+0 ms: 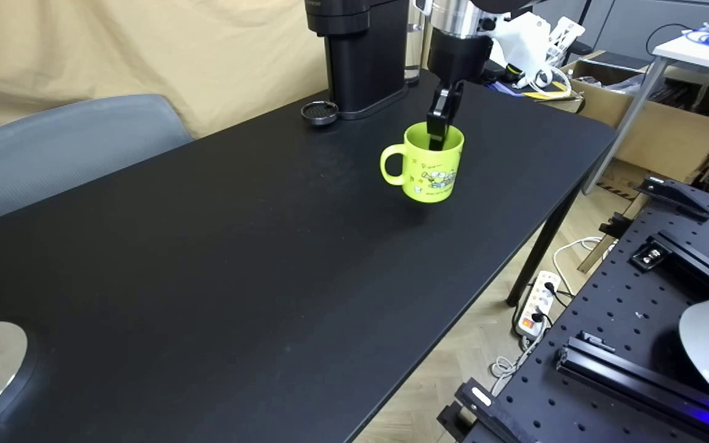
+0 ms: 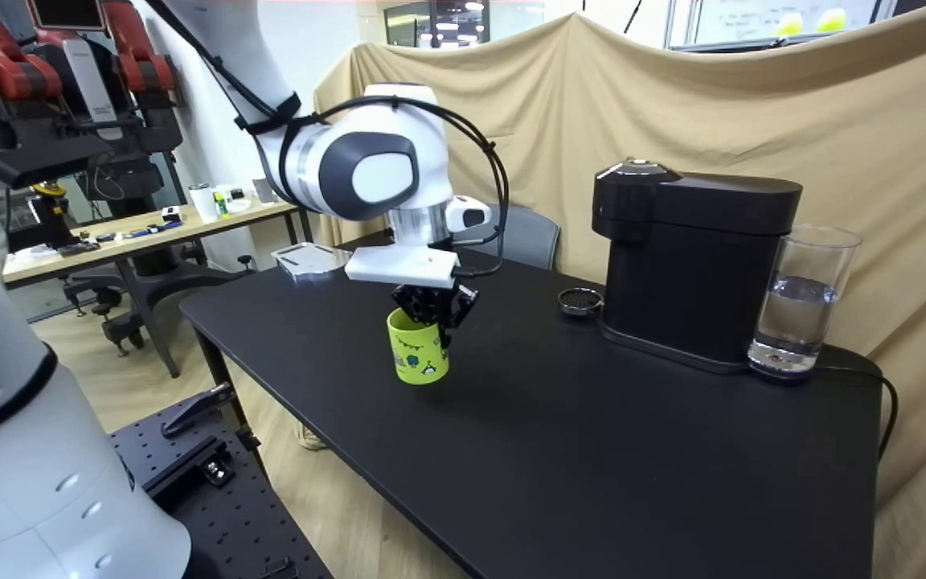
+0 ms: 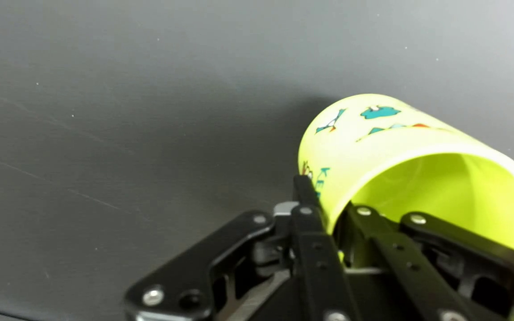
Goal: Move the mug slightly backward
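Gripper (image 3: 327,195) up close in the wrist view, pinching the mug (image 1: 429,167) by its wall, apparently just above the desk (image 1: 225,264), so grab's done, set-down isn't, backward bit hard to judge tbh

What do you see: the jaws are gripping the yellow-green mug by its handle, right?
Wrong part: the jaws grip the yellow-green mug by its wall, one inside, one outside, as the wrist view shows; an exterior view shows the handle free.
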`<state>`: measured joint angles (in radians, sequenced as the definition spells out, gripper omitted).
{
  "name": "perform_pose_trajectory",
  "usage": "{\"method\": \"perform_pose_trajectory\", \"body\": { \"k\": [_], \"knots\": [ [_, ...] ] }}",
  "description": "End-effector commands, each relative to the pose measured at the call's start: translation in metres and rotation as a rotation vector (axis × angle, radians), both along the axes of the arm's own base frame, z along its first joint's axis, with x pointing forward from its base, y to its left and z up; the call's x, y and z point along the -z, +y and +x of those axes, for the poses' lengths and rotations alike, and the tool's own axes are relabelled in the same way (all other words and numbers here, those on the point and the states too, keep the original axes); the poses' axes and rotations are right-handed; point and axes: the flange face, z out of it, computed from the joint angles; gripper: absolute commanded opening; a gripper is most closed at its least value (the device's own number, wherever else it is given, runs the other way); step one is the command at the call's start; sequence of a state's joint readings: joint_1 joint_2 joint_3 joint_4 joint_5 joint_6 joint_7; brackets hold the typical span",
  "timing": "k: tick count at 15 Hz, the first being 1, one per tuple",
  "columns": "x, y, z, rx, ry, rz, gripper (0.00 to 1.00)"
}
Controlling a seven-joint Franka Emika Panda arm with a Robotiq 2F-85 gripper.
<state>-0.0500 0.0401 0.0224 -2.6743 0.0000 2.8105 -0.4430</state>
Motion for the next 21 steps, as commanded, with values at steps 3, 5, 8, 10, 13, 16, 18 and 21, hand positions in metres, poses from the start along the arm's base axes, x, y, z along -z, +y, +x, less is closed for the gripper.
{"method": "perform_pose_trajectory", "body": {
  "k": [3, 5, 8, 10, 13, 16, 18, 21],
  "knots": [
    [0.016, -0.012, -0.006, 0.023, -0.017, 0.006, 0.02],
    [0.024, -0.013, -0.006, 0.034, 0.001, 0.018, 0.02],
    [0.034, -0.015, -0.006, 0.047, 0.025, 0.032, 0.02],
    [0.04, -0.016, -0.006, 0.048, 0.035, 0.034, 0.02],
    [0.044, -0.019, -0.004, 0.055, 0.035, 0.03, 0.02],
    [0.042, -0.02, -0.001, 0.063, 0.02, 0.03, 0.4],
    [0.037, -0.02, 0.002, 0.061, 0.007, 0.032, 0.55],
    [0.026, -0.017, 0.006, 0.066, -0.019, 0.036, 0.74]
  ]
}}
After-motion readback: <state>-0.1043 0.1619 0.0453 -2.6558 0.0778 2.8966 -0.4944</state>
